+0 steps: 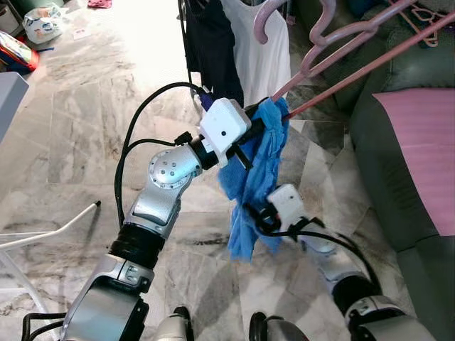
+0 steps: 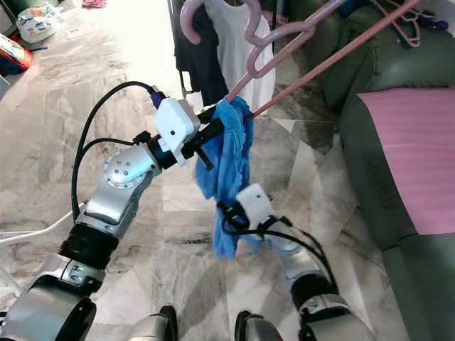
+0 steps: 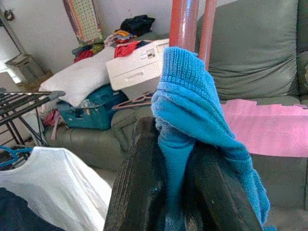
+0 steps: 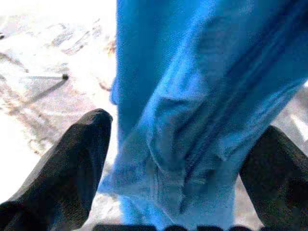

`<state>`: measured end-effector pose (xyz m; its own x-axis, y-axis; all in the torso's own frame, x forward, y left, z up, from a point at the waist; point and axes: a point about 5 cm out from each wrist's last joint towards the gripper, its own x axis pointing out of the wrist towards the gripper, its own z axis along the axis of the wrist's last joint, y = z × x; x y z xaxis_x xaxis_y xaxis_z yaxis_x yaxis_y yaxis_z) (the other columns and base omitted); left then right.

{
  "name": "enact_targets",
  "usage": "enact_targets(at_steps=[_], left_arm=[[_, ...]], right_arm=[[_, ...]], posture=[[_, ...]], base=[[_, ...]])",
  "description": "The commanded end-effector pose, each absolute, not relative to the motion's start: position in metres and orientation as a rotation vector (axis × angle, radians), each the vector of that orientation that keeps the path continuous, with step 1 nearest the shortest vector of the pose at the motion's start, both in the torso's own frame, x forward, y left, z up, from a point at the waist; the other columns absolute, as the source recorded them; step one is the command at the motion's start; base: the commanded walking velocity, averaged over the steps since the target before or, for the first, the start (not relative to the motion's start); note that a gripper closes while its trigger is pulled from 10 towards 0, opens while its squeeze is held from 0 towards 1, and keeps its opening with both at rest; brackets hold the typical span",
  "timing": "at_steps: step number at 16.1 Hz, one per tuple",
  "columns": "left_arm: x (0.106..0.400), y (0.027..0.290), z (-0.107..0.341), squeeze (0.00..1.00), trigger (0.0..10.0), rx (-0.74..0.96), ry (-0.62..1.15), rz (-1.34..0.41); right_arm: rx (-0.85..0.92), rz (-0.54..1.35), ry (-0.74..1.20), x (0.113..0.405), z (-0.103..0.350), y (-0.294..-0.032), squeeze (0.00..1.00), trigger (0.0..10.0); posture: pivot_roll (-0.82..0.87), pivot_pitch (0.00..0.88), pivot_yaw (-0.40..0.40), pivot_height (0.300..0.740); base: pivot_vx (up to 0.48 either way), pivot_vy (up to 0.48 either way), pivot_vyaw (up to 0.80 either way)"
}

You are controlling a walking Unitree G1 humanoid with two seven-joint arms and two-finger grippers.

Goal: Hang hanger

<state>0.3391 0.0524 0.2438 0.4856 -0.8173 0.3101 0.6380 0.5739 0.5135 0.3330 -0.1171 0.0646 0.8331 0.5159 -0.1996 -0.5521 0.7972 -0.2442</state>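
Between the left pincer [image 3: 178,192] clenched fingers: blue cloth [image 1: 252,177] on pink hanger [image 1: 341,57]; right pincer [image 4: 178,168] spread

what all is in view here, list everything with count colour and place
hangers: several, pink, one raised toward the sofa, blue cloth over its end
cloth: one, blue, draped on the hanger, hanging down between the arms
hanging clothes: two, dark and white, behind the grippers
sofa: one, grey-green, robot's right, pink cover on seat
box: one, white, on the sofa
floor: marble, pale
left gripper: shut on the cloth
right gripper: open, fingers either side of the cloth's lower part
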Motion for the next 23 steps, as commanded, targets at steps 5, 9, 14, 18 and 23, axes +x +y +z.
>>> enact_targets(at_steps=[5, 9, 14, 18, 23], left_arm=[[0.335, 0.055, 0.262, 0.0, 10.0, 0.314, -0.622, -0.9], [0.335, 0.054, 0.263, 0.0, 10.0, 0.305, -0.621, -0.904], [0.335, 0.055, 0.263, 0.0, 10.0, 0.305, -0.614, -0.9], [0.336, 0.056, 0.262, 0.0, 10.0, 0.31, -0.612, -0.894], [0.341, 0.065, 0.261, 0.0, 10.0, 0.334, -0.603, -0.862]], right_arm=[[-0.207, 0.492, 0.228, 0.327, 0.047, -0.125, 0.0, 0.0], [-0.18, 0.419, 0.24, 0.329, 0.046, -0.136, 0.0, 0.0], [-0.171, 0.387, 0.236, 0.33, 0.048, -0.141, 0.0, 0.0], [-0.175, 0.356, 0.226, 0.331, 0.05, -0.151, 0.0, 0.0], [-0.176, 0.278, 0.218, 0.328, 0.05, -0.178, 0.0, 0.0]], posture=[[0.08, 0.267, 0.019, 0.74], [0.08, 0.268, 0.022, 0.74], [0.08, 0.264, 0.019, 0.74], [0.08, 0.262, 0.016, 0.74], [0.08, 0.258, 0.014, 0.74]], base=[[0.0, 0.0, 0.0], [0.0, 0.0, 0.0], [0.0, 0.0, 0.0], [0.0, 0.0, 0.0], [0.0, 0.0, 0.0]])
